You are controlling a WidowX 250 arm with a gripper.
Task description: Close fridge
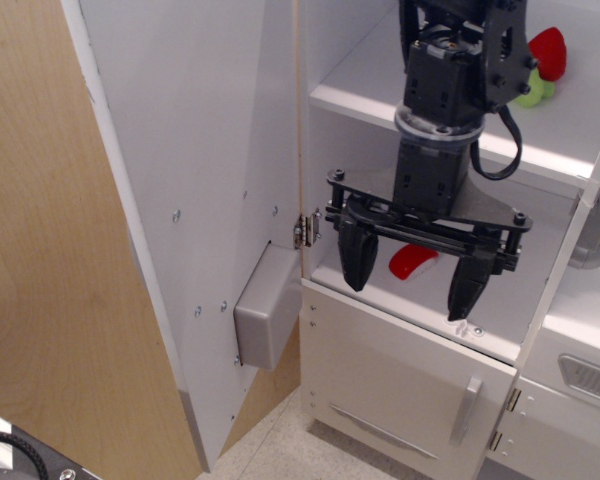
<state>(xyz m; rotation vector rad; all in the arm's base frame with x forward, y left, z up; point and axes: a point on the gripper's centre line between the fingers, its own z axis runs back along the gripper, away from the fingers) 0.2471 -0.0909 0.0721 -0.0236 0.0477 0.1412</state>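
The black gripper, jaws spread and empty, is hanging inside the tall white toy fridge; its wide-open white door is well clear of the arm.

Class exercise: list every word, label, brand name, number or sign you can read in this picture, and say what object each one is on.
None: no readable text appears anywhere.
The fridge door and shelves are plain white.
The gripper shows no legible marking.
The lower door is blank too.

A pale speckled floor (only a small patch shows) carries the white fridge.
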